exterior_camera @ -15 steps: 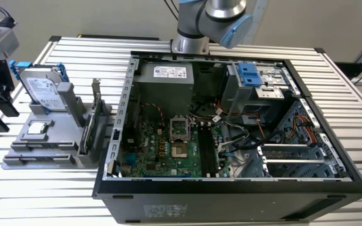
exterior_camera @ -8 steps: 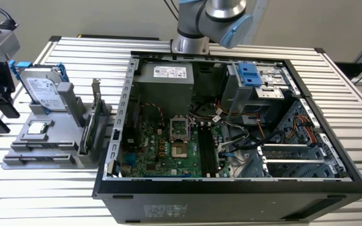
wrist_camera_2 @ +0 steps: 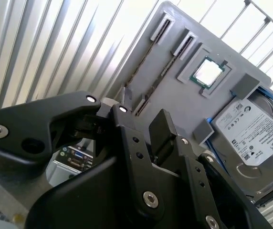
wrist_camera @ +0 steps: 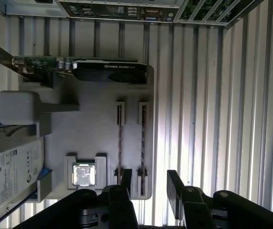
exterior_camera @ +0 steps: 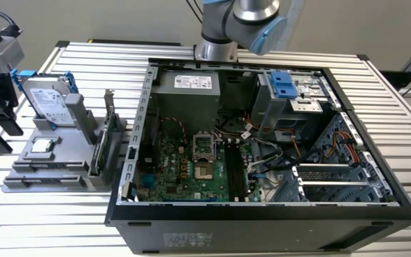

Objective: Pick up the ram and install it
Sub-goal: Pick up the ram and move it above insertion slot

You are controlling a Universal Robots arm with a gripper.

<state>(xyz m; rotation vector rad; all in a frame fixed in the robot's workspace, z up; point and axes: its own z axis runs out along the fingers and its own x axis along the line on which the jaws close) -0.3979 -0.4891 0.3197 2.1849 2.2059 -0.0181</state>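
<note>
Pincer point(wrist_camera: 150, 177): spread, empty, hovering over grey holder point(wrist_camera: 93, 129) on tabletop point(wrist_camera: 198, 119); ram point(wrist_camera: 142, 143) standing on edge in holder slot.

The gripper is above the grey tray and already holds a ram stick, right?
Not quite. The gripper is above the grey tray, but it is open and holds nothing; in the first wrist view both ram sticks sit in the tray's slots.

The gripper point(wrist_camera: 152, 180), jaws spread, hovers over the ram point(wrist_camera: 142, 143) in a gray tray point(wrist_camera: 93, 129).
</note>
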